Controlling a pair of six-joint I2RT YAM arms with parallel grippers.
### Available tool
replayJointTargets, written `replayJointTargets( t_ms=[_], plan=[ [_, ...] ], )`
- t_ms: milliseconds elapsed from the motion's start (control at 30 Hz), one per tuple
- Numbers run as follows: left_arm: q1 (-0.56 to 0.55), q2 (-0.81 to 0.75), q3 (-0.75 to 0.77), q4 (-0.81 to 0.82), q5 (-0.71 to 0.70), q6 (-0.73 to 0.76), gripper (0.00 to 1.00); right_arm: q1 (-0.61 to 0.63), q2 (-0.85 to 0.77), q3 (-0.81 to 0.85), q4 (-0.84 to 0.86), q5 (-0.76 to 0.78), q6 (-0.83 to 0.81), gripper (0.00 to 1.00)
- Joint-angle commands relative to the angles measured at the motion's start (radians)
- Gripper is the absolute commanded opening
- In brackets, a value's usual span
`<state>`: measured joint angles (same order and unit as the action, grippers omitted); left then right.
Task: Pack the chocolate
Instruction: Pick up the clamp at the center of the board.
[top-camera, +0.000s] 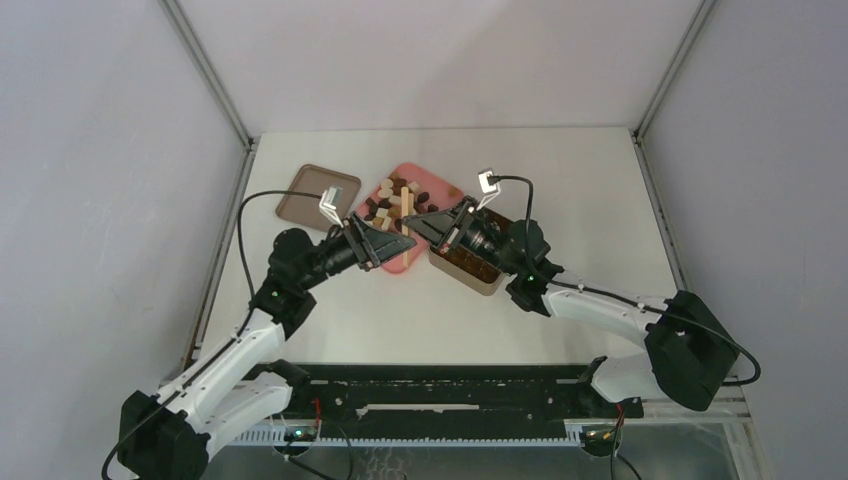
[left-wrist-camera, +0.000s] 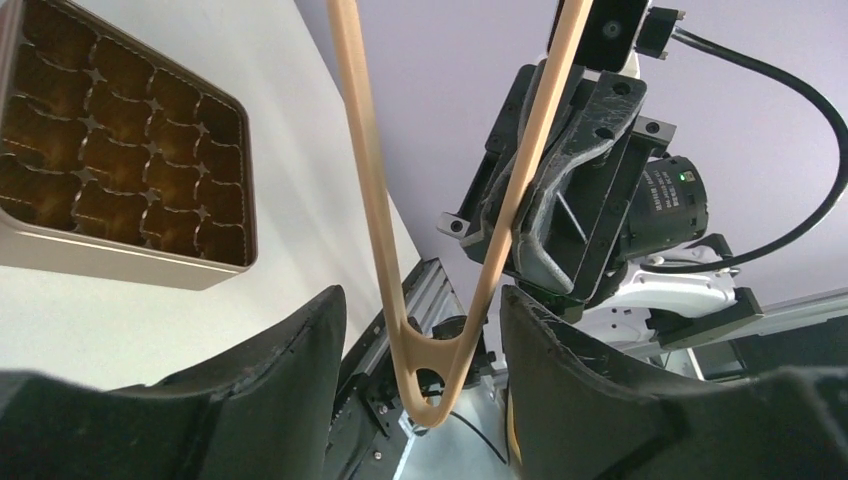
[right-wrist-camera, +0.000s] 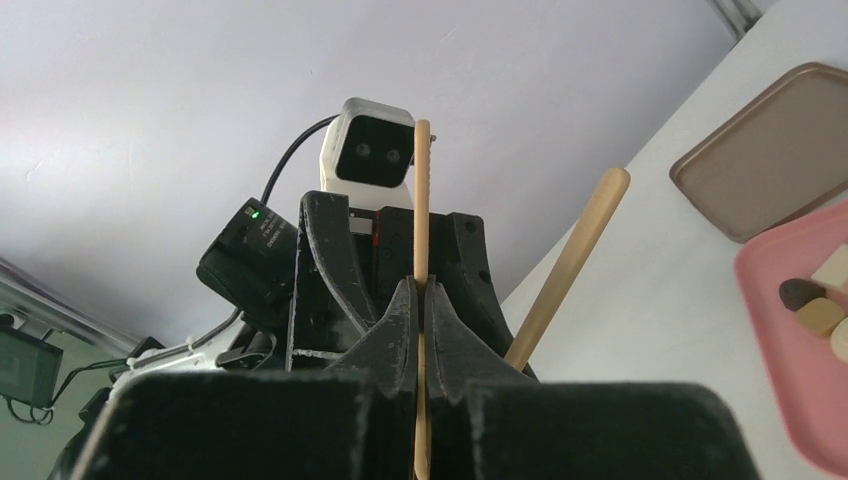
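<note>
From above, the two arms meet over the middle of the table (top-camera: 560, 180). The chocolate (top-camera: 395, 200) lies heaped on a pink tray (top-camera: 440, 183). The tongs (top-camera: 406, 210) run across that tray between the left gripper (top-camera: 400, 243) and the right gripper (top-camera: 425, 225). A tin (top-camera: 487, 283) sits just right of the tray, partly under the right arm, and a brown lid (top-camera: 310, 195) lies to the tray's left.

From the left wrist, the left fingers (left-wrist-camera: 290, 370) stand apart, with the tongs' joined end (left-wrist-camera: 430, 400) in the gap. The right gripper is closed on one leg of the tongs. The tin's gridded insert (left-wrist-camera: 130, 160) shows at upper left.

From the right wrist, the right fingers (right-wrist-camera: 400, 320) are pinched on that thin leg, and the other leg slants off to the right. A few chocolates sit at the tray's edge, with the lid beyond.
</note>
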<state>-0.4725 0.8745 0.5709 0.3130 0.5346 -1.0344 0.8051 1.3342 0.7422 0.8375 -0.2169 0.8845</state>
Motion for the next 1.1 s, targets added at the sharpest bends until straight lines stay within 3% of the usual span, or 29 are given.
replayJointTargets(
  t_ms=[0, 233, 533, 800, 1067],
  plan=[
    [-0.018, 0.015, 0.043, 0.093, 0.026, -0.048, 0.62, 0.002, 0.014, 0.012, 0.107, -0.024, 0.020, 0.00],
    [-0.034, 0.043, 0.032, 0.146, 0.031, -0.079, 0.54, 0.003, 0.038, 0.012, 0.149, -0.044, 0.027, 0.00],
    [-0.034, 0.009, 0.035, 0.045, -0.025, 0.006, 0.26, 0.008, 0.026, 0.011, 0.090, -0.057, 0.002, 0.01],
    [-0.034, -0.017, 0.086, -0.189, -0.128, 0.181, 0.23, 0.014, -0.054, 0.011, -0.067, -0.013, -0.057, 0.21],
    [-0.037, -0.017, 0.161, -0.444, -0.233, 0.375, 0.22, 0.017, -0.121, 0.052, -0.346, 0.097, -0.069, 0.45]
  ],
)
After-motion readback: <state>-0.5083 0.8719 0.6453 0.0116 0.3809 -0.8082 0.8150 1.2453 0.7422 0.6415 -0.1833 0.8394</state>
